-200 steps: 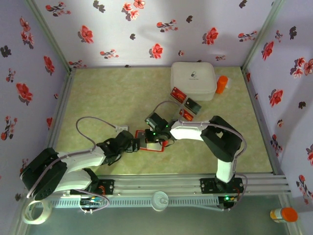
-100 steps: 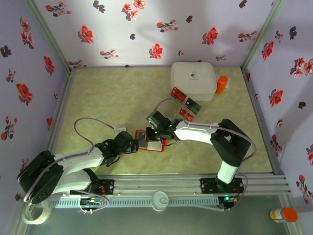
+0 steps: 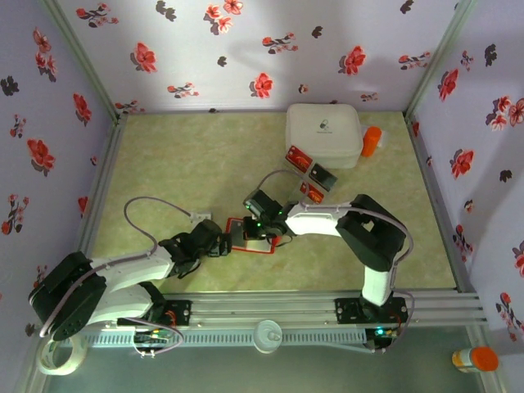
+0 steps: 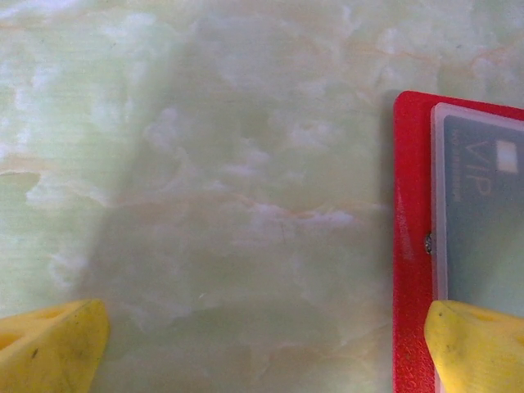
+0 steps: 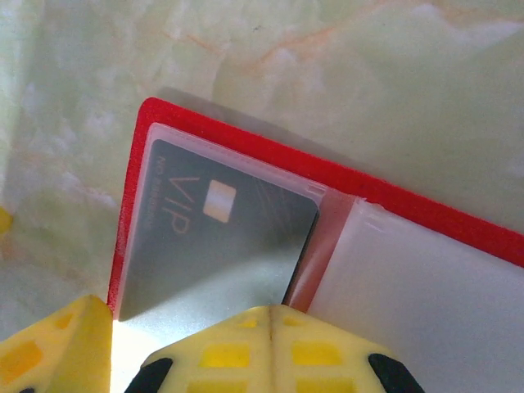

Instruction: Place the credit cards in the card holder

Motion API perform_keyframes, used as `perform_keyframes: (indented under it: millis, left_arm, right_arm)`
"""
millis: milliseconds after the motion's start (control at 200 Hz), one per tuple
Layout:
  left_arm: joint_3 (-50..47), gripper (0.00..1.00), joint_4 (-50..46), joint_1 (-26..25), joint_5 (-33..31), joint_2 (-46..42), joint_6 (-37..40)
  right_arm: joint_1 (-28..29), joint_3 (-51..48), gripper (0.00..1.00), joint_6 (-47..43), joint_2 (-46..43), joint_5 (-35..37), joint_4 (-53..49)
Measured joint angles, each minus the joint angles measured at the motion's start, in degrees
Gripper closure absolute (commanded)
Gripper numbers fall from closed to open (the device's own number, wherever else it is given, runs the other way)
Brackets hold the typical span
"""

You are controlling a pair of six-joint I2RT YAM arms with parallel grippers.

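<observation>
The thin, stiff, probably slick grey card (image 5: pixel 213 246) wants an edge pinch; left tool (image 4: pixel 262 352) gapes wide, right tool (image 5: pixel 135 327) shut.

Both your arms wear white shells over black joints, with black bases bolted at the near edge of the table (image 3: pixel 180 164). Pale grey cables (image 3: pixel 141 200) loop out from the left arm (image 3: pixel 135 268) and the right arm (image 3: pixel 323 221). Your left tool (image 4: pixel 262 348) has dimpled yellow fingers (image 4: pixel 49 348). Your right tool (image 3: pixel 260 232) has yellow fingers (image 5: pixel 246 356) moulded with square dimples and black notches.
</observation>
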Motion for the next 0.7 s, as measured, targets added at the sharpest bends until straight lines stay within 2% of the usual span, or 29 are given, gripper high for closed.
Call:
perform_keyframes:
  millis: [195,365,530,700]
  left_arm:
    - [0.0,0.0,0.0,0.0,0.0,-0.1,0.0]
    - [0.0,0.0,-0.8,0.0,0.0,-0.7,0.0]
    - [0.1,0.0,-2.2,0.0,0.0,-2.3,0.0]
    - [2.6,0.0,-5.0,0.0,0.0,-4.6,0.3]
  right_arm:
    - [0.0,0.1,0.98,0.0,-0.8,-0.3,-0.1]
    - [0.0,-1.8,0.92,-0.1,-7.5,1.2,-1.6]
    - [-0.3,-5.6,0.92,-0.2,-14.2,3.7,-2.7]
    - [-1.7,-9.8,0.93,-0.2,-15.6,4.5,-3.1]
